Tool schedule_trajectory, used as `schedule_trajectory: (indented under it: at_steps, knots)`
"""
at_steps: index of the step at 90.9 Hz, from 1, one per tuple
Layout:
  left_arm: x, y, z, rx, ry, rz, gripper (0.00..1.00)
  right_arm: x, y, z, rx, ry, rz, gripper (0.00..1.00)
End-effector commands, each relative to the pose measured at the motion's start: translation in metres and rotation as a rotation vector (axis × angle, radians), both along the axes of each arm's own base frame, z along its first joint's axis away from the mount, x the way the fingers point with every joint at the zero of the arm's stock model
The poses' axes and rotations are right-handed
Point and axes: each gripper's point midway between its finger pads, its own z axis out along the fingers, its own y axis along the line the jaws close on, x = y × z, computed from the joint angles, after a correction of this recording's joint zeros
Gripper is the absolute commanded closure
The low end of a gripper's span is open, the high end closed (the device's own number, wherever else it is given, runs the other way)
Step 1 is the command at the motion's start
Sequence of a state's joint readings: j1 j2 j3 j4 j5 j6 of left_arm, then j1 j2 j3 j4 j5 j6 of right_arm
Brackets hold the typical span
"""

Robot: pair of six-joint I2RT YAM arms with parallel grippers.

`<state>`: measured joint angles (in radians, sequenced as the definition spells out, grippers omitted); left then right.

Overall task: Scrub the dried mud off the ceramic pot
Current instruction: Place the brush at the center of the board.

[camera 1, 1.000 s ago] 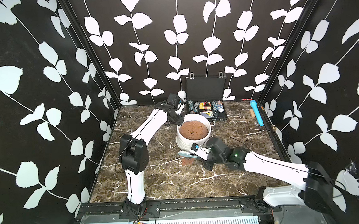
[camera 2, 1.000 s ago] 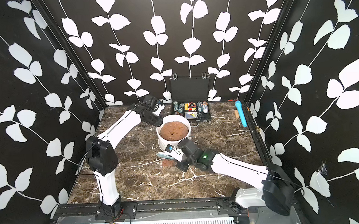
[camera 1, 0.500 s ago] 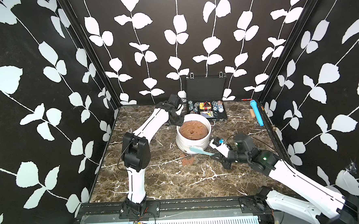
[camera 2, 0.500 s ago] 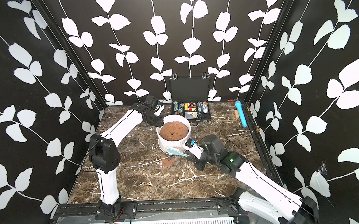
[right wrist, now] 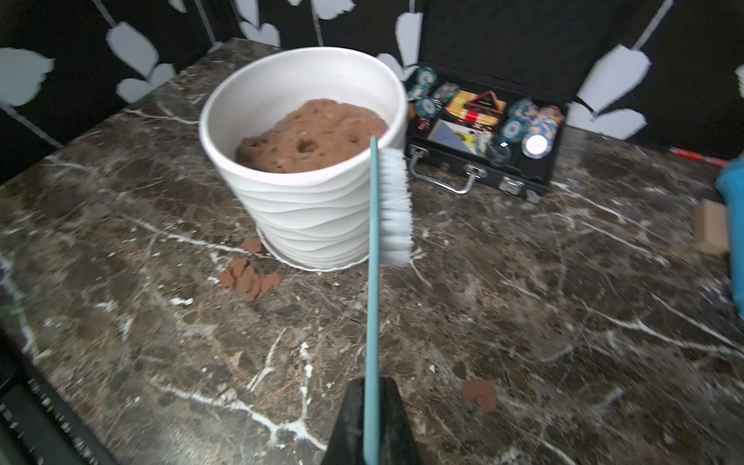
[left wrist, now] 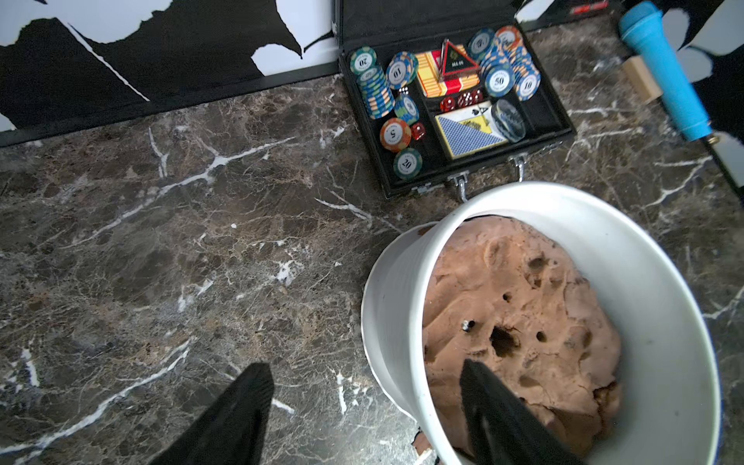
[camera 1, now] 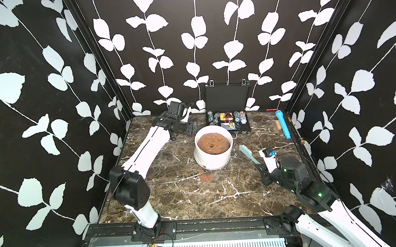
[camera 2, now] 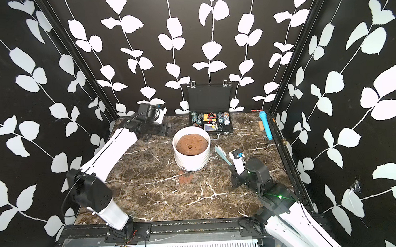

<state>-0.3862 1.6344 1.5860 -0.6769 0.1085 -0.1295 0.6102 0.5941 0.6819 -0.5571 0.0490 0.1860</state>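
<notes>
Bright even overhead light, faint shadows on worktop [camera 1: 173, 195]. Top views sharp, walls [camera 1: 40, 113] bowed at edges. Right wrist view smeared; left tool [left wrist: 362, 364] out of focus.

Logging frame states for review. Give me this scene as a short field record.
left claw: open, by the ceramic pot rim, holding nothing
right claw: shut on the brush handle
brush: bristle head beside the pot wall, not touching
ceramic pot: upright, brown mound inside
dried mud: flakes on the table by the pot base
chip case: open, behind the pot
</notes>
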Motion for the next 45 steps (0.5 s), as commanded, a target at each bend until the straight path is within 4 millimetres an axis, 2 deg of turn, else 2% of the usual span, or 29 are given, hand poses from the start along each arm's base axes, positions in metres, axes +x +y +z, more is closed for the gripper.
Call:
schedule_trajectory:
  at_steps: [1, 12, 24, 35, 45]
  knots:
    - [0.001, 0.008, 0.016, -0.139, -0.082, 0.006, 0.16, 0.021, -0.019, -0.022, -0.001, 0.032, -0.200, 1.00]
    - [-0.009, 0.022, 0.008, -0.177, -0.144, 0.029, 0.07, 0.037, -0.011, -0.039, 0.089, 0.007, -0.246, 1.00]
    - [-0.026, 0.033, -0.020, -0.215, -0.135, 0.048, 0.04, 0.050, -0.001, -0.066, 0.130, 0.027, -0.265, 1.00]
    - [-0.038, 0.035, -0.050, -0.226, -0.103, 0.054, 0.02, 0.057, 0.010, -0.085, 0.152, 0.066, -0.259, 1.00]
    - [-0.048, 0.039, -0.066, -0.224, -0.079, 0.062, 0.01, 0.060, 0.015, -0.107, 0.120, 0.117, -0.251, 1.00]
